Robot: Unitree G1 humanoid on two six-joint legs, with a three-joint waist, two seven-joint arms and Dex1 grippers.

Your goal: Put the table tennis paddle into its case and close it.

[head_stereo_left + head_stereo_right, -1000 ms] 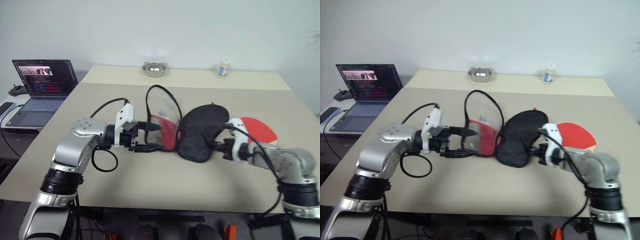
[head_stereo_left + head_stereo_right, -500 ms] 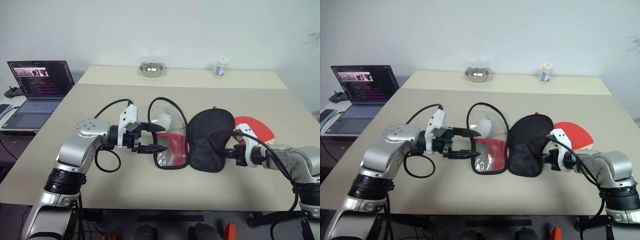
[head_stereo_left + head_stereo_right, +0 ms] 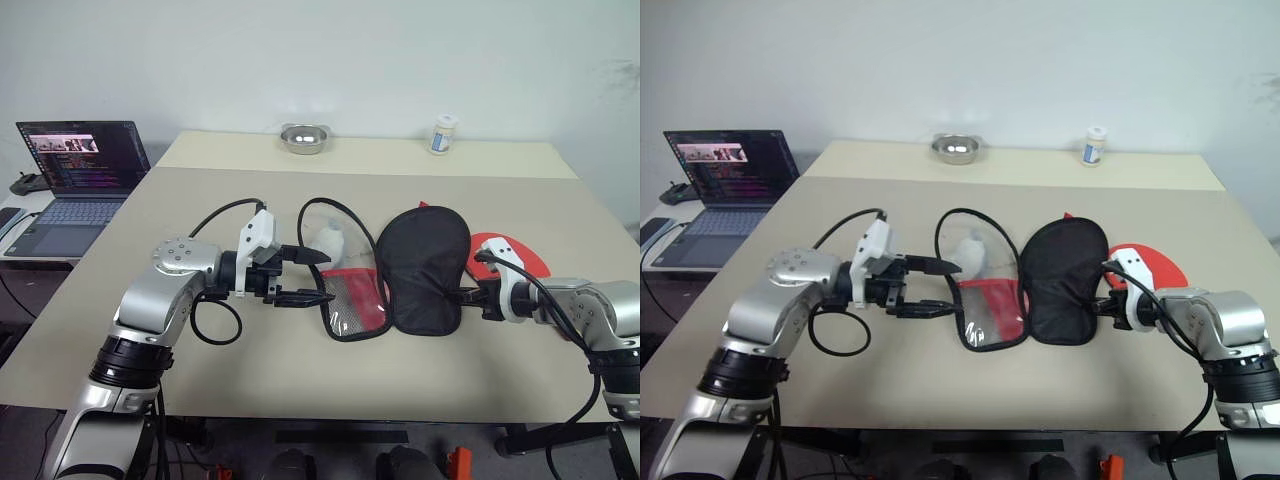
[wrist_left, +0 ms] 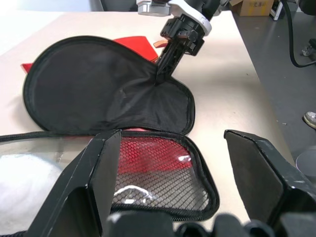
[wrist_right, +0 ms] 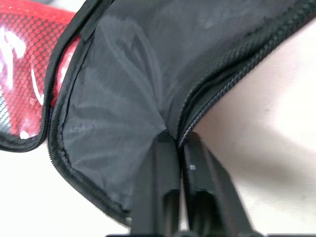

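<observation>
Left eye view has the case lying unzipped and flopped open like a book on the tabletop, pretty much dead centre. Black fabric half sits toward 3 o'clock, the clear half with red mesh and black piping toward 9 o'clock.

Right gripper is at the 3 o'clock edge of the black half, and in the right wrist view its two fingers are pressed nearly together, pinching the black fabric right by the zipper edge. The left wrist view agrees, with the tips of that gripper dug into a little pucker in the fabric.

Left gripper hangs at the 9 o'clock side of the clear half, fingers spread wide, nothing between them. One finger is above the piping, one lower down beside it; can't tell if it actually touches the case.

Paddle is on the tabletop at about 3 o'clock from the case, mostly tucked behind the right gripper and the black flap, so just part of the red face shows.

Back edge of the tabletop at 12 o'clock: a small metal bowl and a little white bottle, well apart. Open laptop off at 9 o'clock on a side desk
</observation>
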